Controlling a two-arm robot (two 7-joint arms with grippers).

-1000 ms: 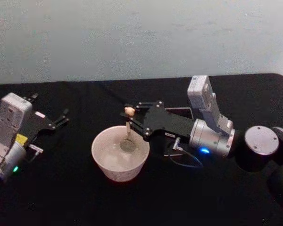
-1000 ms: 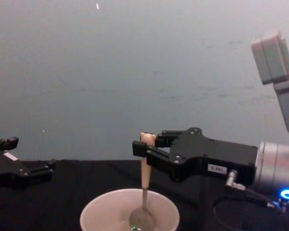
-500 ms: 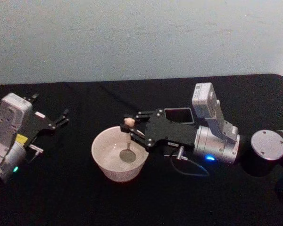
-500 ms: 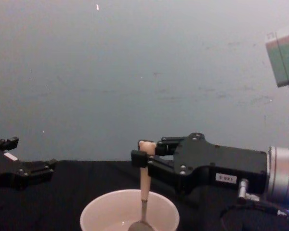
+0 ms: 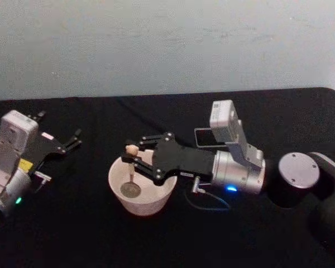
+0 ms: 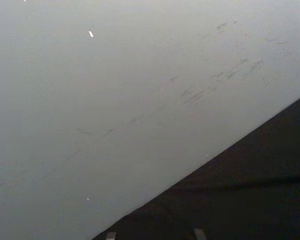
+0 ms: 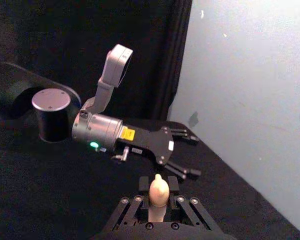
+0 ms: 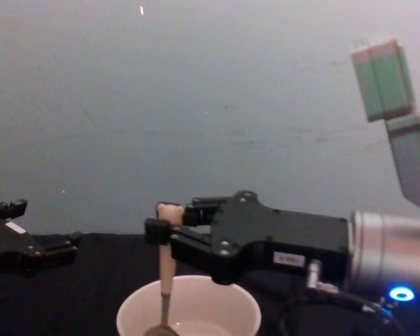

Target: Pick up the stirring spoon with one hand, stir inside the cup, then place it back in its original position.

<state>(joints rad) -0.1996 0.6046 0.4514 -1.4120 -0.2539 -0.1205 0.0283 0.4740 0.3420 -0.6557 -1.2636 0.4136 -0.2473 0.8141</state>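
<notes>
The cream cup (image 5: 151,204) stands at the table's middle. My right gripper (image 5: 133,157) reaches over it from the right, shut on the beige handle of the stirring spoon (image 5: 131,188). The spoon hangs upright, its metal bowl down inside the cup near the left wall. From the chest the spoon (image 8: 166,269) dips into the cup (image 8: 246,312) below the right gripper (image 8: 161,228). In the right wrist view the bear head (image 7: 159,191) sticks up between the fingers. The dark grey holder (image 5: 197,137) stands behind the right wrist, partly hidden. My left gripper (image 5: 73,140) rests open at the far left.
A thin cable (image 5: 207,200) loops on the black table under the right wrist. The right arm's round joint (image 5: 293,169) sits at the right. A pale wall closes off the table's far edge. The left arm (image 7: 105,132) lies at the table's left, to the left of the cup.
My right gripper has swept left with the spoon, carrying its bowl from the cup's right side to its left side. The left arm has not moved.
</notes>
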